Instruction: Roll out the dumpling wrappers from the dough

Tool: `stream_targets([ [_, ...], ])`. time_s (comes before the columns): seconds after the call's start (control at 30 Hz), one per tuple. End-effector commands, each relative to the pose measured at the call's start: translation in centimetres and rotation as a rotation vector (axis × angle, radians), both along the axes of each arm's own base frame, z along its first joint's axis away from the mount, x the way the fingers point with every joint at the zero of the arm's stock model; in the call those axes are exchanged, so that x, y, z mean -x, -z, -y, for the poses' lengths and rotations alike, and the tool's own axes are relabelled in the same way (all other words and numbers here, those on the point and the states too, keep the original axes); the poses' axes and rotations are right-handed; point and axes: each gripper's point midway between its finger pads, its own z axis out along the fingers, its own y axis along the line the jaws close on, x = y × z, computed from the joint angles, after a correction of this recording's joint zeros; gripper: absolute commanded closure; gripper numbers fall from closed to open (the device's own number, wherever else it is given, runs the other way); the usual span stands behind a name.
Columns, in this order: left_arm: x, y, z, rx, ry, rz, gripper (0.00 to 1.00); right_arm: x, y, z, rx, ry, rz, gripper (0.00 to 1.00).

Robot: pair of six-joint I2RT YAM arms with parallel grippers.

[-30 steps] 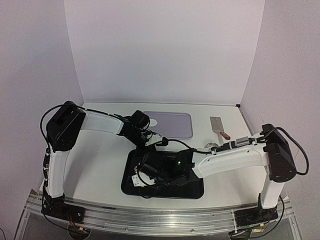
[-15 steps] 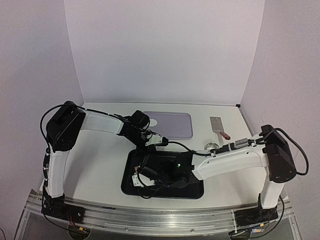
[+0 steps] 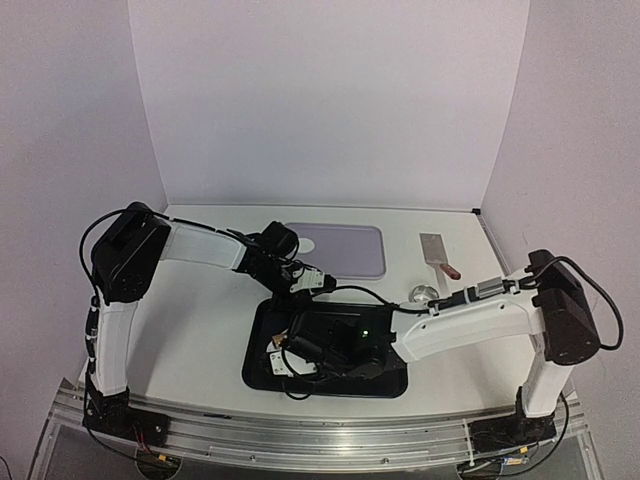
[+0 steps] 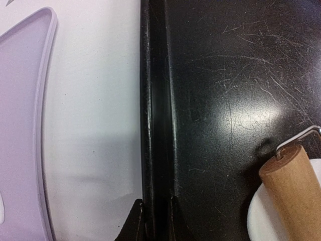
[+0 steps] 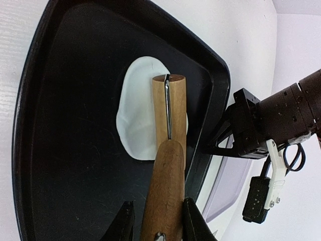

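A flattened white dough piece [image 5: 136,118] lies in the black tray [image 5: 65,150]. A wooden roller [image 5: 169,108] rests on the dough. My right gripper [image 5: 158,221] is shut on the roller's wooden handle [image 5: 168,186]. My left gripper [image 4: 156,221] is shut on the tray's far rim [image 4: 155,115]. The roller's end [image 4: 296,186] and the dough's edge [image 4: 258,221] show at the lower right of the left wrist view. From above, both grippers [image 3: 300,283] [image 3: 300,352] are over the tray [image 3: 395,385], and the dough is hidden there.
A lilac mat [image 3: 355,250] lies behind the tray with a small white disc [image 3: 308,243] at its left end. A metal scraper with a red handle [image 3: 437,253] and a small steel ring [image 3: 423,293] lie to the right. White walls enclose the table.
My right arm has shifted slightly right and nearer over the tray, moving the roller with it. My left gripper stays on the tray rim.
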Motion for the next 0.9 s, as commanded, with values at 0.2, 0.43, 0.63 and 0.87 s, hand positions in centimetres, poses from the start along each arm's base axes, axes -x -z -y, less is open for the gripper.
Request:
stream_targets([
  [0.2, 0.9, 1.9, -1.5, -0.105, 0.031, 0.038, 1.00, 5.5, 10.5, 11.6, 0.578, -0.005, -0.426, 1.00],
  [0.43, 0.7, 2.0, -1.4, -0.102, 0.028, 0.040, 1.00, 7.6, 11.0, 13.5, 0.681, -0.020, -0.384, 1.00],
  [0.63, 0.7, 1.9, -1.4, -0.103, 0.029, 0.039, 1.00, 4.2, 12.3, 9.5, 0.652, -0.011, -0.357, 1.00],
  [0.87, 0.8, 1.8, -1.4, -0.099, 0.032, 0.045, 1.00, 9.1, 11.0, 13.4, 0.695, 0.006, -0.393, 1.00],
])
